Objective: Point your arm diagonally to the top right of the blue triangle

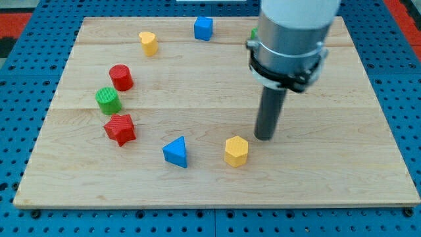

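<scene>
The blue triangle [176,152] lies on the wooden board [342,171] near the view's bottom, left of centre. My tip [264,137] rests on the board to the triangle's right and a little above it. A yellow hexagon block [236,151] sits between them, just below and left of my tip, close to it but apart.
A red star block [120,129], a green cylinder [107,101] and a red cylinder [121,77] stand at the left. A yellow block [148,43] and a blue cube [203,28] are at the top. A green block [253,33] peeks from behind the arm.
</scene>
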